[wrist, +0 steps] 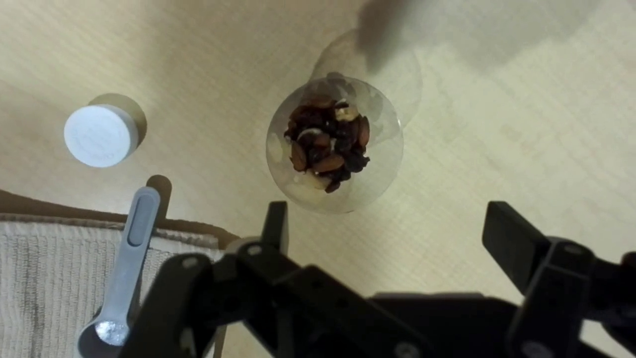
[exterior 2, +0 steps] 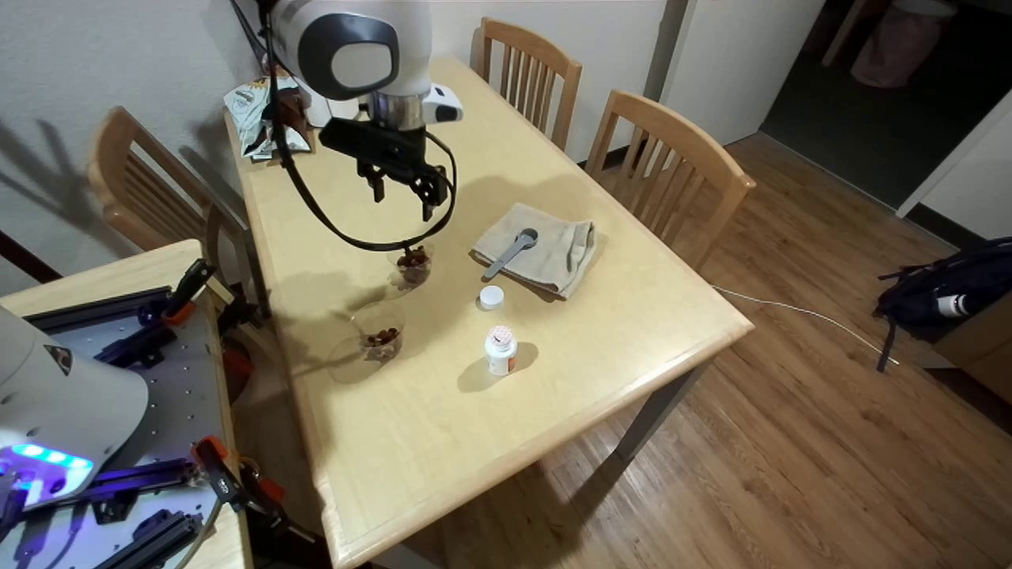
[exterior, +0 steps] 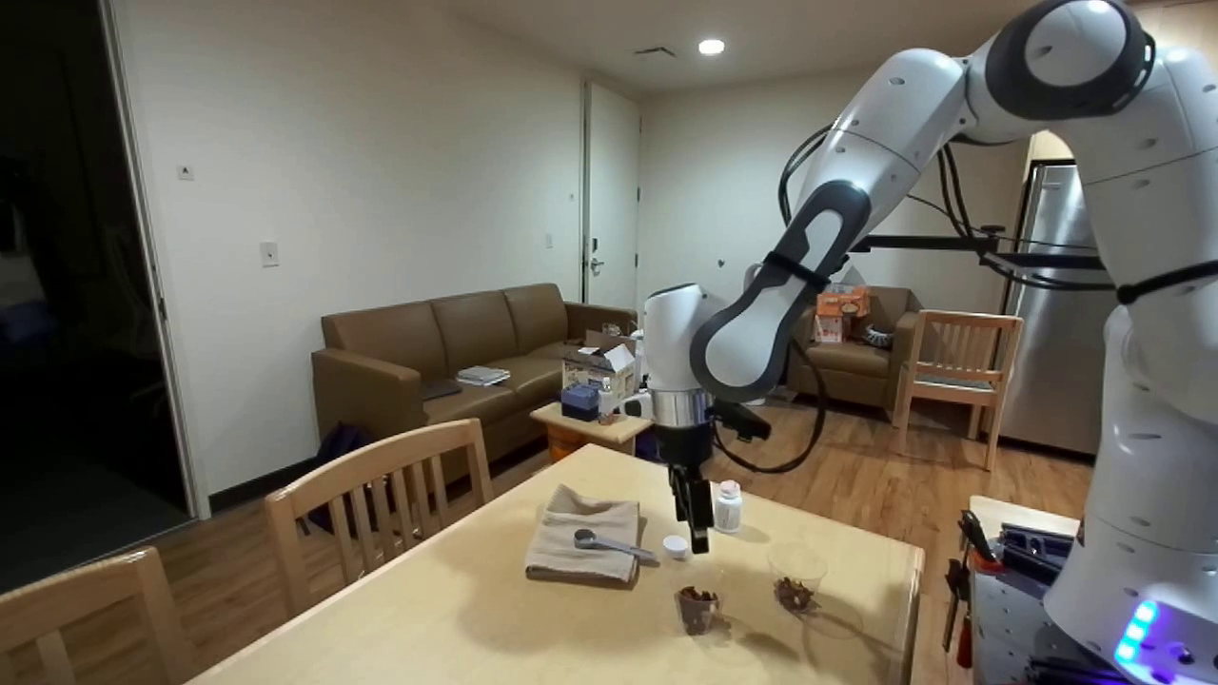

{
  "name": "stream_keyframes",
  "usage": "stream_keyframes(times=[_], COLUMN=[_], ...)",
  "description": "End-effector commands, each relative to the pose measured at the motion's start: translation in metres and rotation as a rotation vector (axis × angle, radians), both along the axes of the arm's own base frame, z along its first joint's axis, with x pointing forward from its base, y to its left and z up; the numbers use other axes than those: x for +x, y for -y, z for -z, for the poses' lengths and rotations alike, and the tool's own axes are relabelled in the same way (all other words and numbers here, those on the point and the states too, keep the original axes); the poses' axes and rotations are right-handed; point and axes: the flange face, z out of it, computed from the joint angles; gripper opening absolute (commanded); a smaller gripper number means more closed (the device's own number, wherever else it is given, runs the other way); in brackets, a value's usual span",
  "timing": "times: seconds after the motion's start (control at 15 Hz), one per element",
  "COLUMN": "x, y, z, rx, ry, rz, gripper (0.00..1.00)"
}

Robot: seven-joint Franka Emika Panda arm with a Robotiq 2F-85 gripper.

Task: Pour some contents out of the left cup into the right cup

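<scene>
The left cup (exterior: 697, 614) is a clear plastic tumbler holding dark nuts and raisins, upright on the table. In the wrist view the same left cup (wrist: 382, 169) is seen from above, just beyond my fingertips and not between them. The right cup (exterior: 797, 578), also clear with a little nut mix at its bottom, is nearer the robot base; the right cup (exterior 2: 381, 340) shows apart from the left one. My gripper (wrist: 386, 214) points down above the table, jaws wide apart with nothing in them. In an exterior view the gripper (exterior 2: 403, 207) hangs above and behind the left cup.
A white bottle cap (exterior 2: 491, 297) and a white pill bottle (exterior 2: 500, 356) stand near the cups. A grey scoop (wrist: 126, 268) rests on a folded beige towel (exterior 2: 563, 245). Snack bags (exterior 2: 265, 118) lie at the table's end, and wooden chairs (exterior 2: 672, 158) line its side.
</scene>
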Motion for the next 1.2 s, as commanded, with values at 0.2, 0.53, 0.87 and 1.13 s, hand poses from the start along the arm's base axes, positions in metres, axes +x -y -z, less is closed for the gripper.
stream_keyframes(times=[0.2, 0.53, 0.87, 1.13], x=[0.006, 0.017, 0.028, 0.023], y=[0.008, -0.01, -0.038, -0.041], z=[0.016, 0.034, 0.055, 0.055], rx=[-0.112, -0.123, -0.105, -0.1], ry=[-0.012, 0.009, -0.017, -0.012], rz=[-0.021, -0.176, -0.442, -0.402], gripper=[1.0, 1.0, 1.0, 1.0])
